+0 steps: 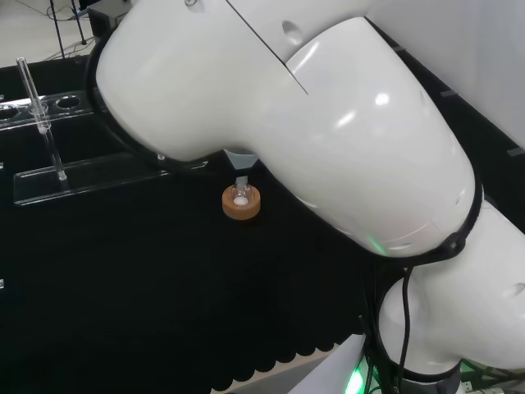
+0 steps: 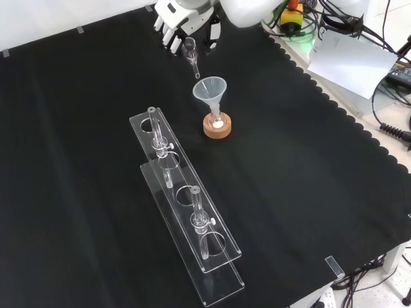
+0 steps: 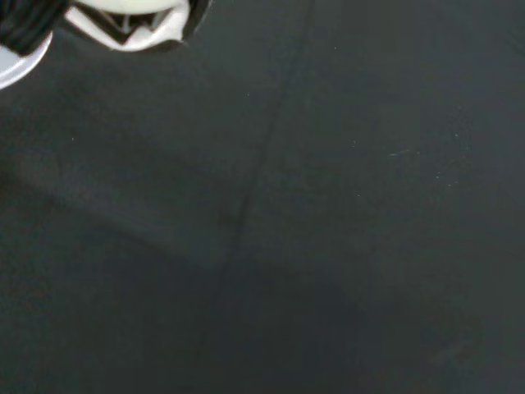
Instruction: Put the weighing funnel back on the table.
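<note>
Toward twelve o'clock in the front view, the hand point(image 2: 185, 20) is pinching the weighing funnel point(image 2: 191, 52) between curled fingers. Its stem is hanging down at eleven o'clock of the funnel point(image 2: 210, 91), probably to clear that rim before reaching bare cloth point(image 2: 77, 128).

In the head view my big white arm link point(image 1: 328, 123) hid the mouth of the clear cone-shaped funnel point(image 1: 240, 158) above the tan cork ring point(image 1: 240, 203). Beyond that ring, the front view's top edge cut off my black and white hand point(image 2: 184, 16); what the small clear weighing funnel point(image 2: 191, 50) held was too small to tell.
</note>
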You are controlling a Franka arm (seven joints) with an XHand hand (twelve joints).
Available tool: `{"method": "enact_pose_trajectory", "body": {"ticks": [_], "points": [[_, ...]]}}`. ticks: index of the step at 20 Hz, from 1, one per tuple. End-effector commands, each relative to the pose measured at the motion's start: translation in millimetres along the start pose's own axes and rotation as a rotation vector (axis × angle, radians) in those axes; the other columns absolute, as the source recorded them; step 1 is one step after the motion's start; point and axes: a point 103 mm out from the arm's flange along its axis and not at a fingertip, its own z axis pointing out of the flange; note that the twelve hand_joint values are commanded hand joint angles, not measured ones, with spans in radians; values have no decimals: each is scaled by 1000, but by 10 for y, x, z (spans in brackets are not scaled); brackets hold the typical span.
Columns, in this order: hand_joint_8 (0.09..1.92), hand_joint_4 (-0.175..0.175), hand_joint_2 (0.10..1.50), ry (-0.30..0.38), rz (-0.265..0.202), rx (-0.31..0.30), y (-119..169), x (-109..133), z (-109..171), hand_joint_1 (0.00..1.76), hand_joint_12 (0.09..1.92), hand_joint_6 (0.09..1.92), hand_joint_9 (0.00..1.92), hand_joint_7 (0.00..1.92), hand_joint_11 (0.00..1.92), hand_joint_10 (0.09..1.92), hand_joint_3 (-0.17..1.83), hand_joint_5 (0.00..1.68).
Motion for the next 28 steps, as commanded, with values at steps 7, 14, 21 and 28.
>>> {"method": "enact_pose_trajectory", "body": {"ticks": [7,14,21,28], "points": [[671,175,662,141,0,-19,139,-115,71,1089,1109,967,1018,714,708,374,766,1134],[671,175,663,176,3,-35,343,-163,161,1089,1112,969,1017,714,705,374,766,1132],[671,175,664,212,-10,-55,655,-193,283,1088,1115,971,1016,714,703,375,765,1131],[672,175,665,234,-42,-63,954,-132,460,1088,1118,974,1015,714,701,376,764,1129]]}}
